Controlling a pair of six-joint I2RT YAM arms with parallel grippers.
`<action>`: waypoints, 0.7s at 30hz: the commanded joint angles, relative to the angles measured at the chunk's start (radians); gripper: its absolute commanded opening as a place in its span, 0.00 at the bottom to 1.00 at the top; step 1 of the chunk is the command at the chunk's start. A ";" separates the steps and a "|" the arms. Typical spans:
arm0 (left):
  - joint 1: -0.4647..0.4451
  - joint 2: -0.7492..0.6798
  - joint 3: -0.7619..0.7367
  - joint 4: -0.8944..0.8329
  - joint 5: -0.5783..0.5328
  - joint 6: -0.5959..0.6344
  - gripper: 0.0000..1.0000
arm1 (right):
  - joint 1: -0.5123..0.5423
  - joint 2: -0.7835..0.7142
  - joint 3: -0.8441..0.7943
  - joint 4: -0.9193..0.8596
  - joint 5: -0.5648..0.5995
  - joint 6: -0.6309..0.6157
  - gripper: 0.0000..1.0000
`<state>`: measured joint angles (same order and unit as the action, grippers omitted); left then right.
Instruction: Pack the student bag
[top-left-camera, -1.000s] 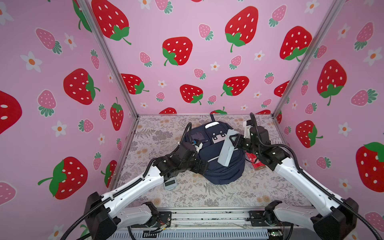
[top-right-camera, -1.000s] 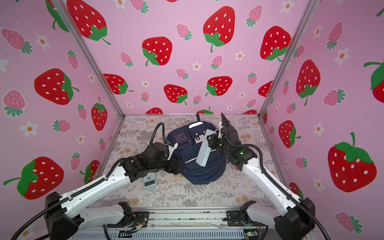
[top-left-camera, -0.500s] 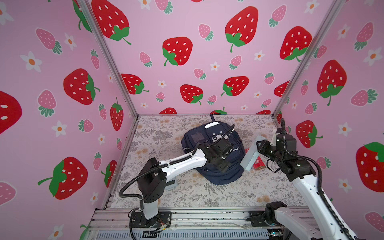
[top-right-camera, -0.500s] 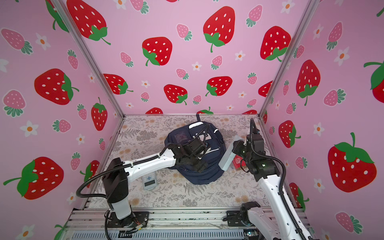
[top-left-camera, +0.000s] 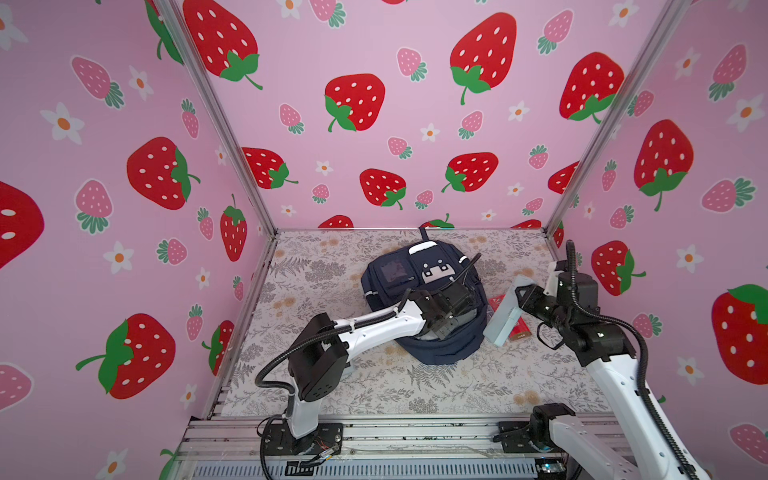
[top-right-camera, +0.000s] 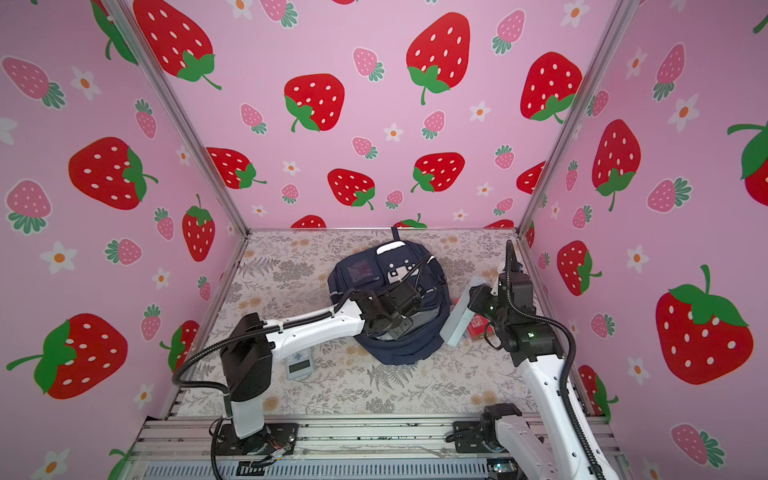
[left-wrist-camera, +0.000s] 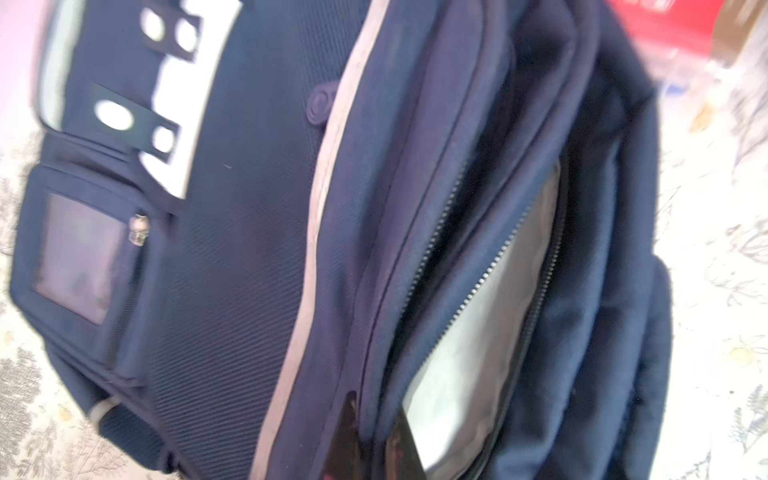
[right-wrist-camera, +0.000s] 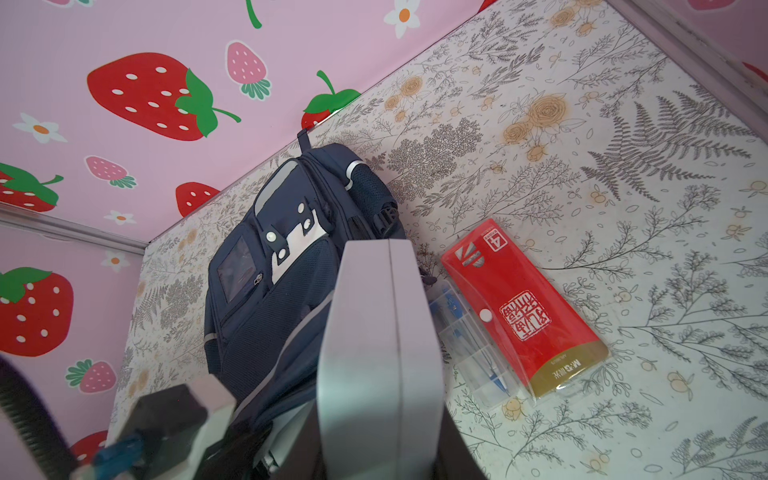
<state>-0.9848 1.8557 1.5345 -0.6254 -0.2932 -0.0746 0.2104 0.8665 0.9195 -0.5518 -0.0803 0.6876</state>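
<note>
The navy student bag (top-left-camera: 453, 349) (top-right-camera: 399, 353) lies flat near the back of the table, white face patch up. Its main zip stands open, with pale lining (left-wrist-camera: 478, 332) showing inside. My left gripper (top-left-camera: 445, 328) (top-right-camera: 398, 328) (left-wrist-camera: 376, 432) reaches across the bag and is shut on the navy fabric edge of that opening. My right gripper (top-left-camera: 521, 301) (top-right-camera: 478, 303) (right-wrist-camera: 380, 457) hangs just right of the bag, shut on a pale grey-blue case (top-left-camera: 505, 316) (right-wrist-camera: 374, 332) that tilts down toward the table.
A red stationery pack (right-wrist-camera: 523, 307) (top-left-camera: 519, 332) lies on the table right of the bag, under the held case, with a clear compartment box (right-wrist-camera: 469, 332) beside it. A small grey calculator-like device (top-right-camera: 298, 365) rests near the left arm. Pink walls close three sides.
My left arm swung from the bag's left side over to its open zip and shut on the edge. My right gripper carried the case from above the bag out to its right.
</note>
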 joint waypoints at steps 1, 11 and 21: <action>0.082 -0.152 -0.057 0.069 0.055 -0.052 0.00 | -0.007 -0.016 -0.007 0.037 -0.051 0.021 0.19; 0.293 -0.341 -0.234 0.257 0.548 -0.161 0.00 | 0.004 0.036 -0.184 0.468 -0.335 0.274 0.17; 0.349 -0.387 -0.290 0.302 0.606 -0.203 0.00 | 0.189 0.193 -0.278 0.781 -0.214 0.459 0.19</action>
<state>-0.6537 1.5116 1.2362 -0.3985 0.2485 -0.2375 0.3523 1.0267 0.6647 0.0349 -0.3382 1.0325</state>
